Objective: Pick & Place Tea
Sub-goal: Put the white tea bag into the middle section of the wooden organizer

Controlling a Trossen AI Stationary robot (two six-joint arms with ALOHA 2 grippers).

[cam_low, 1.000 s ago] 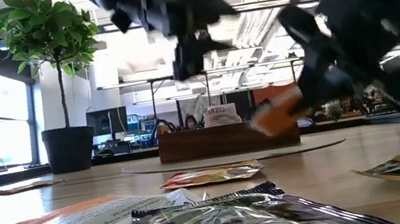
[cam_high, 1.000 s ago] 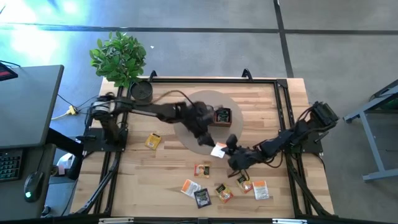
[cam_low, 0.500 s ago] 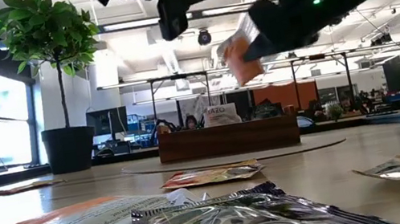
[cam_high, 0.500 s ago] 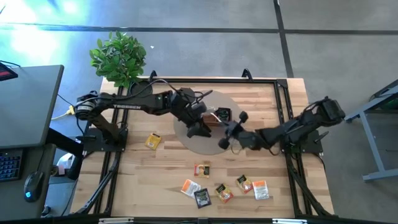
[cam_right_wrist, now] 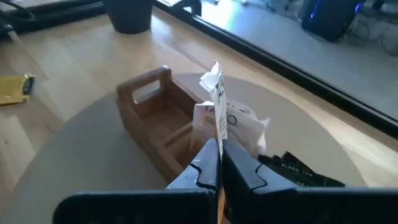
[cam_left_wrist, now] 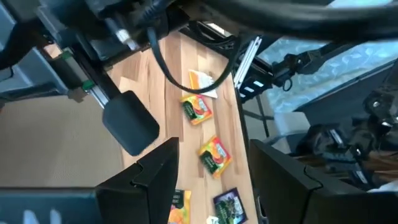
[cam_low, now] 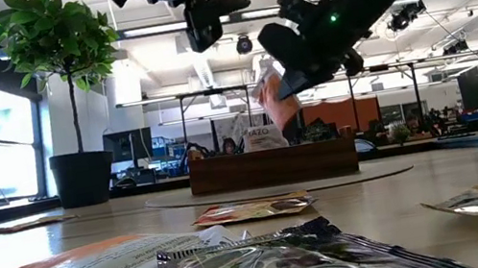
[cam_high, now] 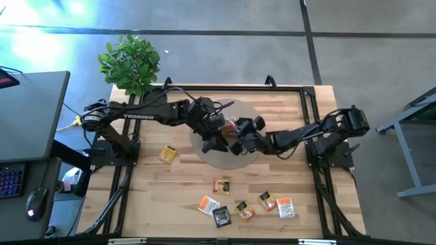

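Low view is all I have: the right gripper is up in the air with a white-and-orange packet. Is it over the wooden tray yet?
Observer: Yes. From above, the right gripper hangs over the wooden tray on the round mat.
Operator: Is the grip firm?
Observer: Its wrist view shows the fingers shut on the white-and-orange packet, held on edge above the tray.
Operator: Anything already inside?
Observer: A white packet stands in one compartment.
Operator: And the left gripper?
Observer: The left gripper is open, close beside the right one.
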